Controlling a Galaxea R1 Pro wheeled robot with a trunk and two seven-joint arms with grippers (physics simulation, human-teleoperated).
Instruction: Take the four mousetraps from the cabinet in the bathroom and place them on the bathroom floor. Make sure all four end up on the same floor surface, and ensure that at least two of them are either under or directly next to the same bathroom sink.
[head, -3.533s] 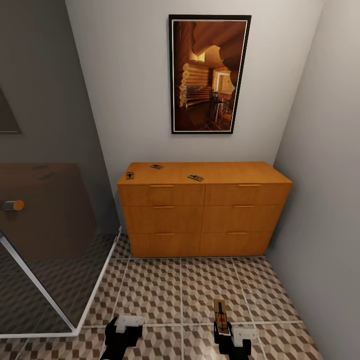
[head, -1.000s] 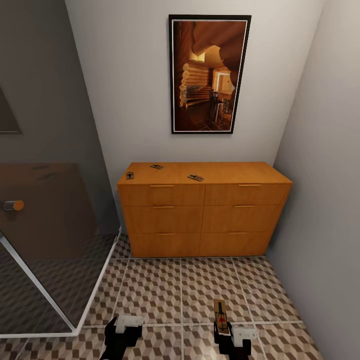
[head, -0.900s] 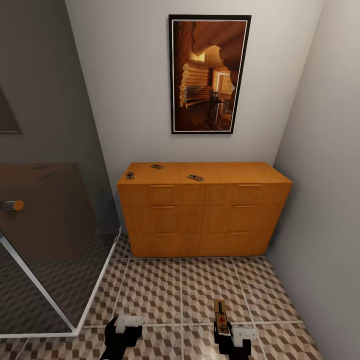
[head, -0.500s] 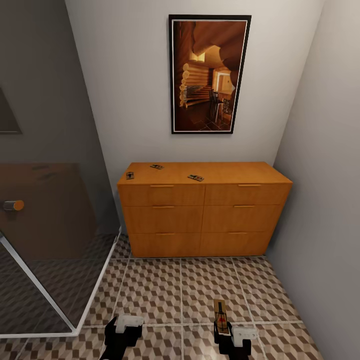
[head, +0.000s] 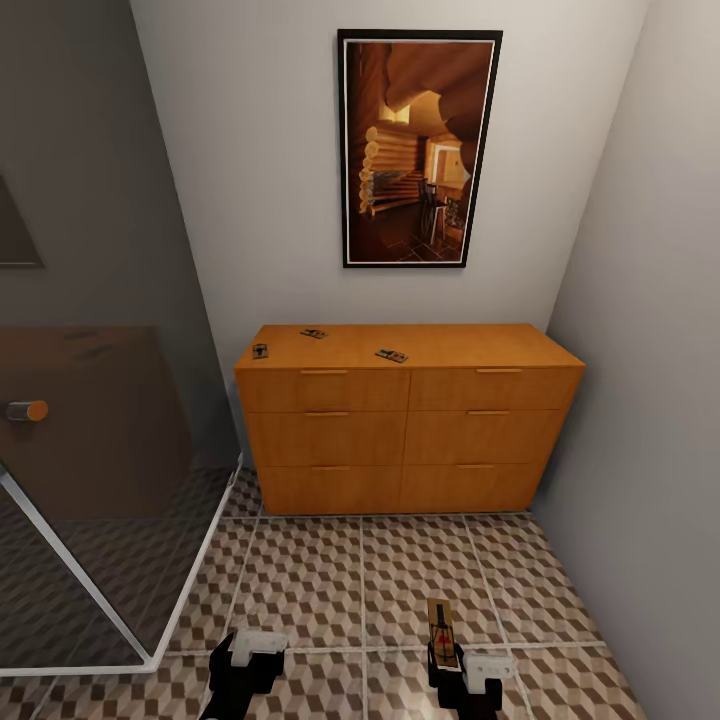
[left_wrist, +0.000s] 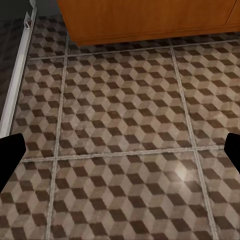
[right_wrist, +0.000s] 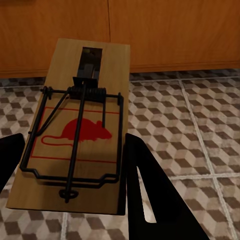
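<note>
The orange-brown cabinet (head: 410, 430) stands against the far wall. Three mousetraps lie on its top: one near the left edge (head: 260, 351), one further back (head: 314, 333), one toward the middle (head: 391, 355). My right gripper (head: 443, 658) is low over the bathroom floor (head: 330, 570), shut on a fourth mousetrap (head: 441, 628). In the right wrist view that mousetrap (right_wrist: 82, 130) shows its red mouse mark and wire bar between the dark fingers (right_wrist: 145, 190). My left gripper (head: 247, 662) hangs open beside it, over bare cube-pattern floor (left_wrist: 125, 125) with its fingertips (left_wrist: 10, 152) wide apart.
A glass shower enclosure (head: 100, 480) with a pale metal base rail (left_wrist: 20, 70) fills the left side. A grey wall (head: 650, 400) closes the right. A framed picture (head: 420, 148) hangs above the cabinet. Open tile lies between me and the drawers.
</note>
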